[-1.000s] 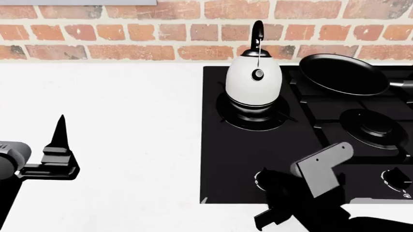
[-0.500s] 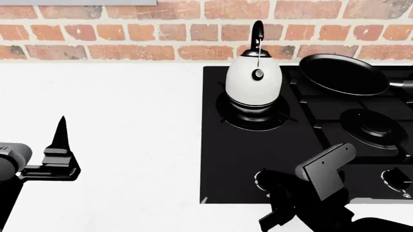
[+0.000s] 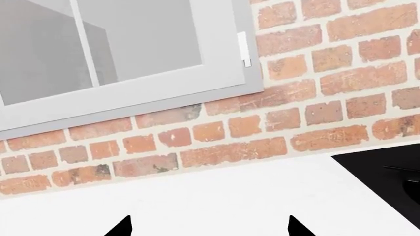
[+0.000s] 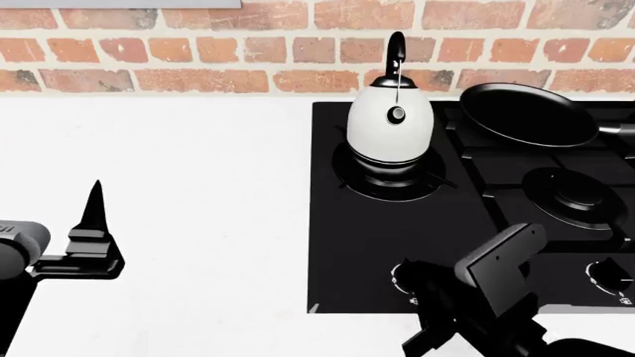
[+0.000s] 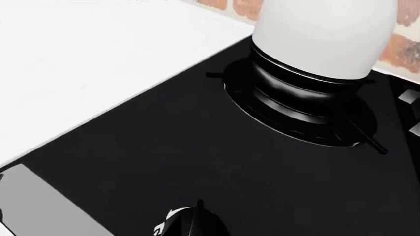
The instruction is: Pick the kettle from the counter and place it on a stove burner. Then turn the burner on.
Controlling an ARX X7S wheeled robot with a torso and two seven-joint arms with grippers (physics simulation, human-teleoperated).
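The kettle (image 4: pixel 390 123) is sitting upright on the stove burner (image 4: pixel 389 172). My right gripper (image 4: pixel 436 327) is at the hob's front edge by a control knob; jaw state unreadable. My left gripper (image 3: pixel 206 227) is hanging wide over the counter (image 4: pixel 159 193).

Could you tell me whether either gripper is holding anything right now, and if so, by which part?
The right gripper is by a control knob, but its jaw state is unreadable, so I can't tell whether it has hold of it. The kettle stands free on the burner, and the left gripper is open over the counter.
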